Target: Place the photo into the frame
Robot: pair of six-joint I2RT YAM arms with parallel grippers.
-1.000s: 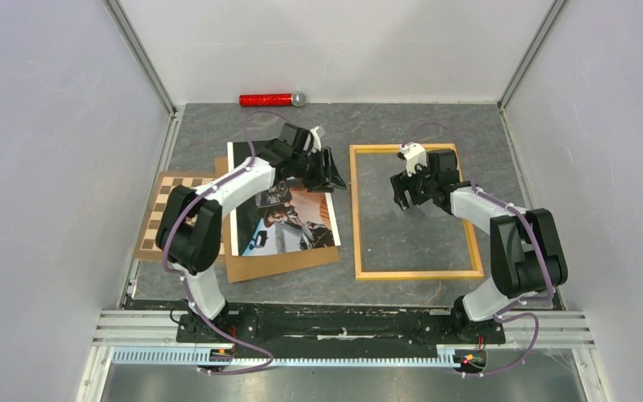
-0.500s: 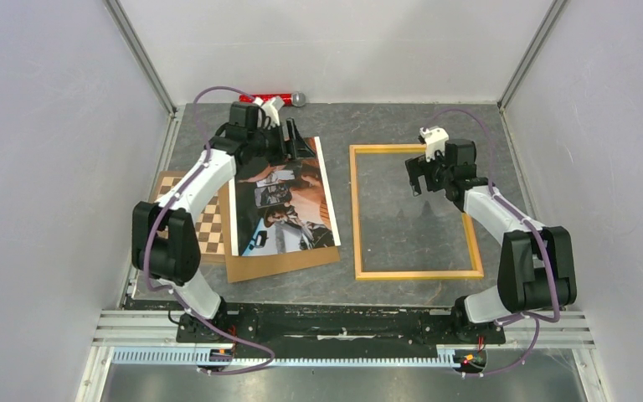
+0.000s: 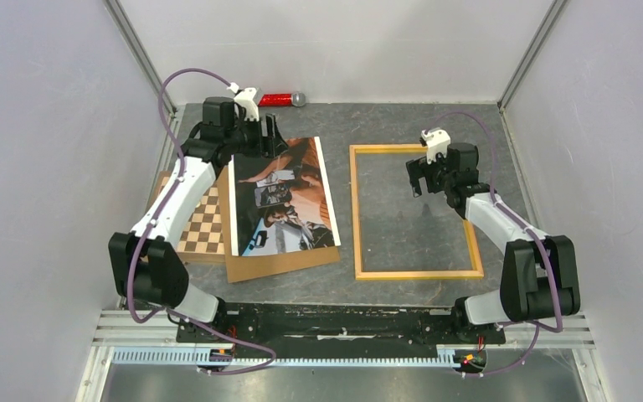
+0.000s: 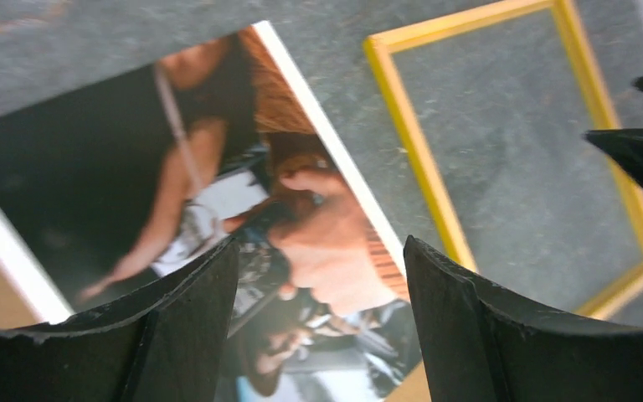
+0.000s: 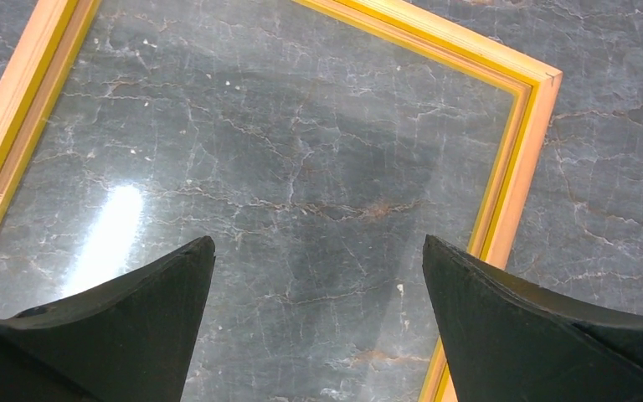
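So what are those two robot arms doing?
The job is putting the photo into the frame. Neither gripper holds anything. The left gripper hangs open over the photo's far end; the photo lies on a brown board. The right gripper hangs open above the frame, which has no photo in it yet.

No lettering can be read — not even on the photo (image 3: 280, 197).

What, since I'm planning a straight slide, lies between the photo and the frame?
Nothing visible: only a bare strip of table separates the photo from the frame along its left rail. The right end effector, open, hangs above the frame's far half, so it may need to clear.
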